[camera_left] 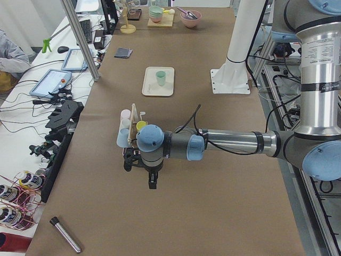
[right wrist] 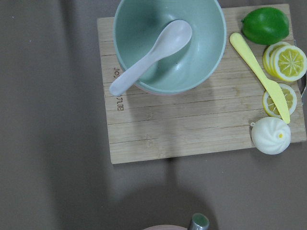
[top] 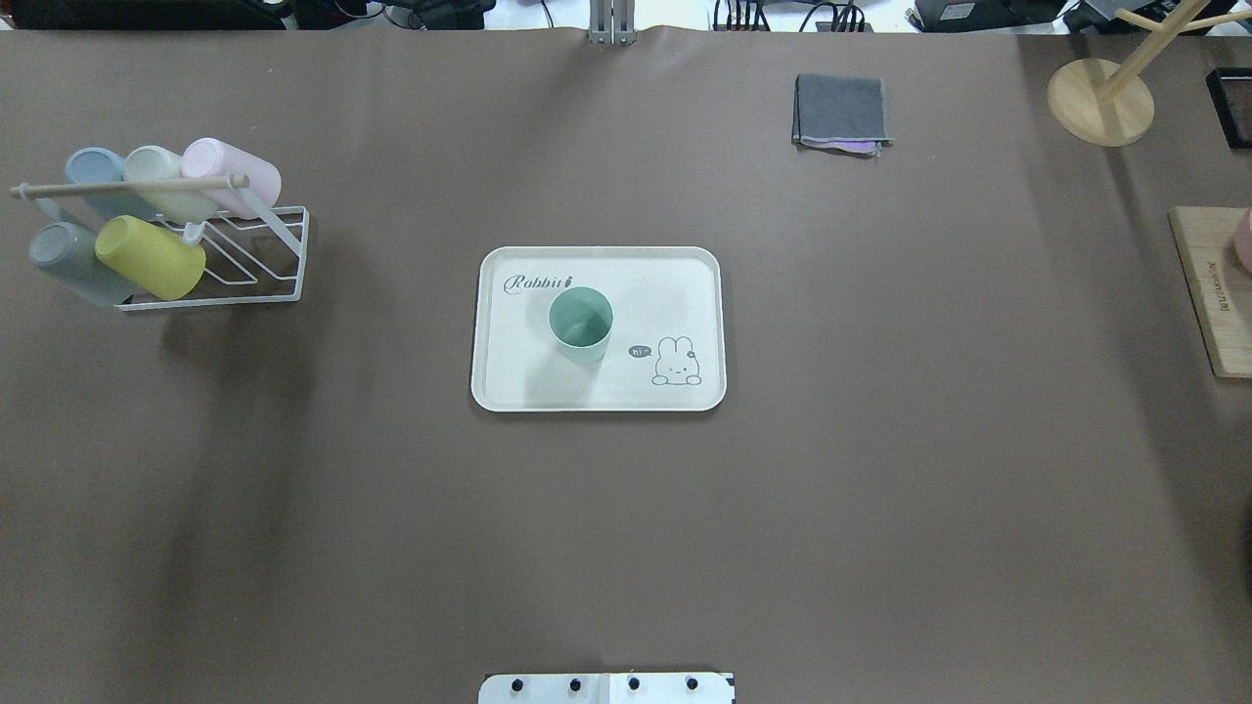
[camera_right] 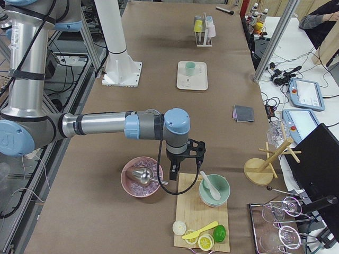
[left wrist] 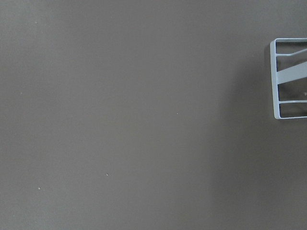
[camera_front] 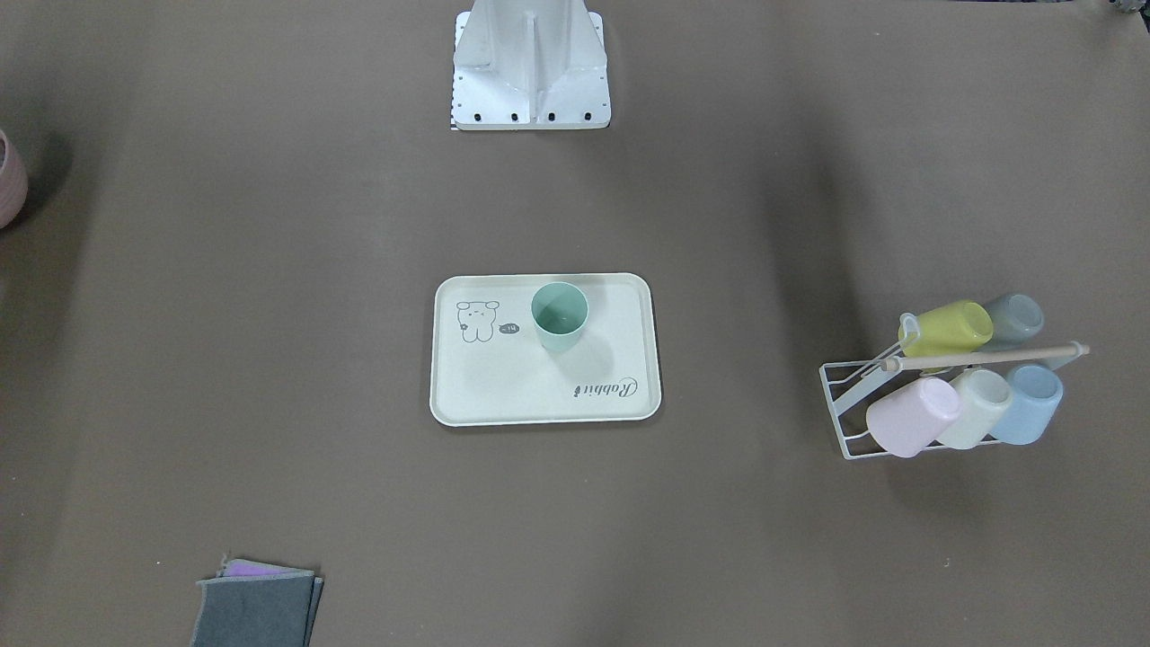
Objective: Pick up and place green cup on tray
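Green cup stands upright on tray; placement looks done. My left pincer and right pincer hang far off, and I cannot tell their opening. Next: nothing to grasp.

It was a robotics lab; a left arm and a right arm shared a white pedestal at a long brown table; pendants, cables and an aluminium post lined the side benches.
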Robot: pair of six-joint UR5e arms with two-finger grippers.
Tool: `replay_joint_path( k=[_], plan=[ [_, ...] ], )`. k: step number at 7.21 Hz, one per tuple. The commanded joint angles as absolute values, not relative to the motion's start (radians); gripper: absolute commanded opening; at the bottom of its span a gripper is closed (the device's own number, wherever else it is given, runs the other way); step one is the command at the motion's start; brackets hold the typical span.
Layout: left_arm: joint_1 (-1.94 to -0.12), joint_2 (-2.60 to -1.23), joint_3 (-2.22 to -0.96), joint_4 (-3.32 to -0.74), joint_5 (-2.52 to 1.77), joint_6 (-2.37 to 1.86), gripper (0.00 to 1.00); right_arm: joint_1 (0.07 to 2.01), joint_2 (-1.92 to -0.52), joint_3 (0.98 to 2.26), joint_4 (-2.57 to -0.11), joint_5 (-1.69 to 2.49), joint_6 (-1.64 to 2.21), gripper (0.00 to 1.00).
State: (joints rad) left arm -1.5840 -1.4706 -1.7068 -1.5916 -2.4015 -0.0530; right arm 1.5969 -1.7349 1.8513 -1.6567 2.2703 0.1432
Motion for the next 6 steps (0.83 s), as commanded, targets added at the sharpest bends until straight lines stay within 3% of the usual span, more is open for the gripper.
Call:
replay_joint_path(
  k=[1,6],
  plan=[
    [-1.579,-1.474,-1.685,-1.582,-2.404,-0.054,0.98,1.597,-1.735,1.850,-1.657,2.269,0.141,1.00],
    [-1.578,-1.489,-1.644,-1.580,-2.465,-0.049,0.98,1.597,-1.756,1.865,-1.657,2.278,0.133,1.00]
  ],
)
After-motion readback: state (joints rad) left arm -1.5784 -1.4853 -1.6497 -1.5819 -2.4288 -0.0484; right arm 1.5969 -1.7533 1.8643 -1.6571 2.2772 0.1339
